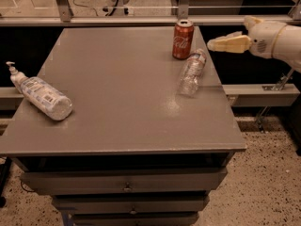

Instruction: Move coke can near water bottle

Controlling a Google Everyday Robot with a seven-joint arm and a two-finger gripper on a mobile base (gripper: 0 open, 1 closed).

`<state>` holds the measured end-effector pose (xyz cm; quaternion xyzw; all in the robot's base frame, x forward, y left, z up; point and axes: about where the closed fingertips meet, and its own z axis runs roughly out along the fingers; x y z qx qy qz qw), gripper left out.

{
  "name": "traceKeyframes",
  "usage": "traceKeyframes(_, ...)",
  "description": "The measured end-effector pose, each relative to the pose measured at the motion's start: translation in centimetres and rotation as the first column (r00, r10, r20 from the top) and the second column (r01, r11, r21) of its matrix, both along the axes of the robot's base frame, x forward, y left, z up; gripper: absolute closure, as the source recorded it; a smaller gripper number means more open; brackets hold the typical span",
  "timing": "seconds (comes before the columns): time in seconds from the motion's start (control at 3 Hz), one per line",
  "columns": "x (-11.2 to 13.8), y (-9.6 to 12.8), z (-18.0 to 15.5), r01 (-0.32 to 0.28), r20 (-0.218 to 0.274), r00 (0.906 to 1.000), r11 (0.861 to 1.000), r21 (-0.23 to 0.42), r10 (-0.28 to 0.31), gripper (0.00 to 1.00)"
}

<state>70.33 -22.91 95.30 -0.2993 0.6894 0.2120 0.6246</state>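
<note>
The coke can (182, 39), red with white script and a silver top, stands upright near the far right edge of the grey table (117, 79). The water bottle (192, 72), slim, clear and crinkled, lies on its side just in front of and right of the can, its cap end close to the can. My gripper (228, 32) is off the table's right side, to the right of the can and apart from it. It is open and empty, with one pale finger (230, 44) pointing left toward the can.
A larger clear pump bottle (44, 97) with a blue-white label lies on its side at the table's left edge. Drawers (127, 180) sit under the tabletop. A metal rail (141, 20) runs behind the table.
</note>
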Motion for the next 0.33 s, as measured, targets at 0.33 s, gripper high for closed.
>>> traceKeyframes(0.33,-0.35,-0.88,-0.06,0.012,0.005,0.9999,1.0,-0.005,-0.012,0.0)
